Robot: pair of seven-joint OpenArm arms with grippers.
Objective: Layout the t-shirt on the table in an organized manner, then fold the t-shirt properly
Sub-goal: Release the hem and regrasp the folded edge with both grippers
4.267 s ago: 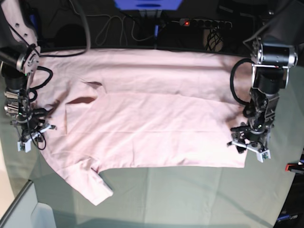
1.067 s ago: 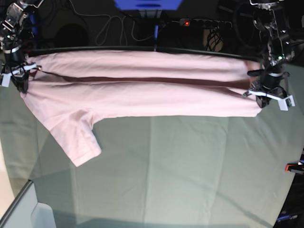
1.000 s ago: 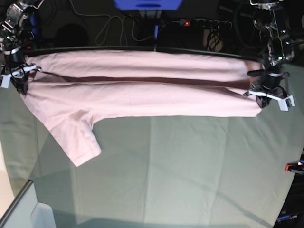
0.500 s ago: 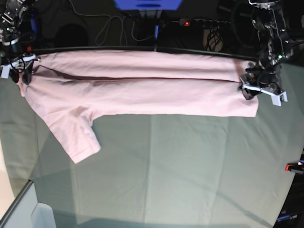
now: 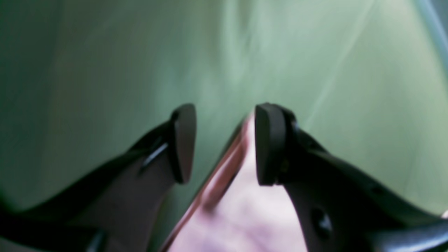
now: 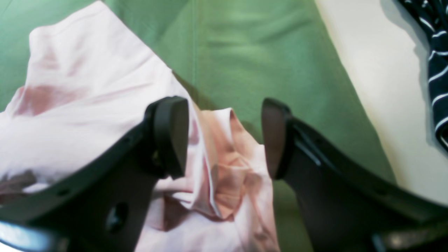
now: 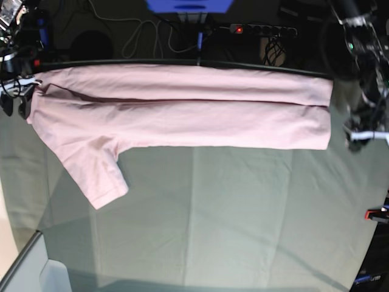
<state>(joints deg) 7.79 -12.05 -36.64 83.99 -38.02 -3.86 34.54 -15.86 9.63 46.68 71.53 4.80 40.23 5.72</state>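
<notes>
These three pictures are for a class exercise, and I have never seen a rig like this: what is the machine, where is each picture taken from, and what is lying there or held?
It is a robot with two arms, each ending in a two-fingered gripper. One picture looks down from above; the other two come from cameras on the wrists, looking out between the fingers. A pale pink t-shirt lies folded into a long band at the far edge of the table, one sleeve sticking out toward the camera. The left gripper and the right gripper are both open, one at each end of the shirt, holding nothing.
</notes>
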